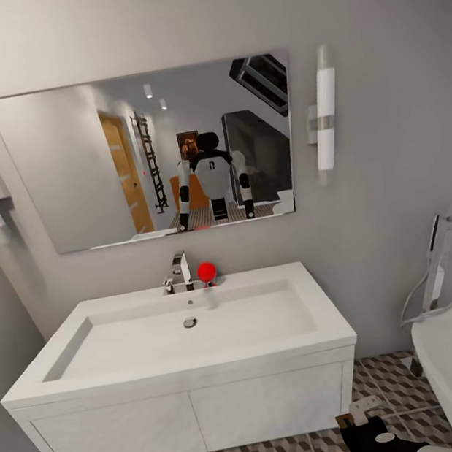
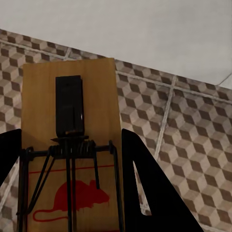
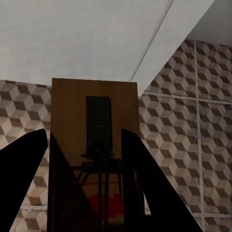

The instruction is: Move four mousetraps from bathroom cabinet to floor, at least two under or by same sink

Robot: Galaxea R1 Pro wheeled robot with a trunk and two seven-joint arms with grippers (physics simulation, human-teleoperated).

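- Left gripper [image 2: 72, 193]: I see its black fingers closed on the long edges of a flat wooden mousetrap [image 2: 72, 125], long axis running up the frame, over the cube-patterned floor tiles [image 2: 183, 140].
- Right gripper [image 3: 84, 193]: likewise clamped on a second, shadowed wooden mousetrap [image 3: 94, 111], low right in my head view, before the white sink [image 1: 192, 328].

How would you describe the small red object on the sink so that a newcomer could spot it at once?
Below the wall mirror, find the white sink. On its back ledge, right beside the chrome faucet, sits a small red ball-like object, the only brightly coloured thing there.
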